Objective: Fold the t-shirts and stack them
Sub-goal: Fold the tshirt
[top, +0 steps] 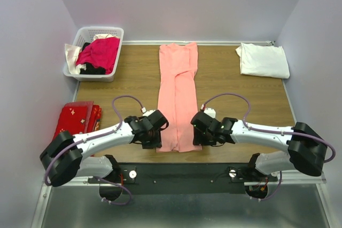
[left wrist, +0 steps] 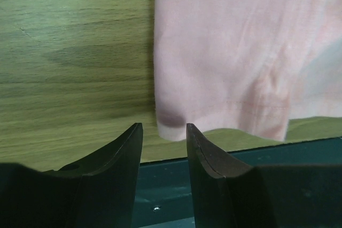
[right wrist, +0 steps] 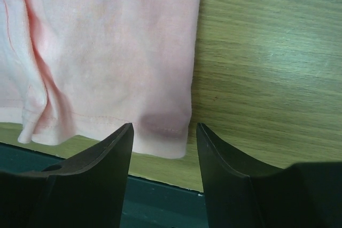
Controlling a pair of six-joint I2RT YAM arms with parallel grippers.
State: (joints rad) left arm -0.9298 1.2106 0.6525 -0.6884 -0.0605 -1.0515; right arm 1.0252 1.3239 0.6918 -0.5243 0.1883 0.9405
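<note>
The salmon-pink t-shirt (top: 177,97) lies down the middle of the tabletop (top: 133,73) as a long narrow strip, sleeves already turned in, hem towards the arms. I'd say the lengthwise fold is done and the crosswise one comes next. The left claw (left wrist: 163,132) hangs just above the hem's left corner and the right claw (right wrist: 164,129) above its right corner, both released and holding nothing. The next move looks to call for both to drop, pinch every layer at their corners and carry the hem evenly towards the collar. The white t-shirt (top: 263,60) sits folded at the far right corner, well apart. The tabletop is wood-grain, with a white basket (top: 88,33) of clothes at the far left, a red cloth (top: 77,118) near the left arm, and pale walls (top: 187,4) on three sides.
</note>
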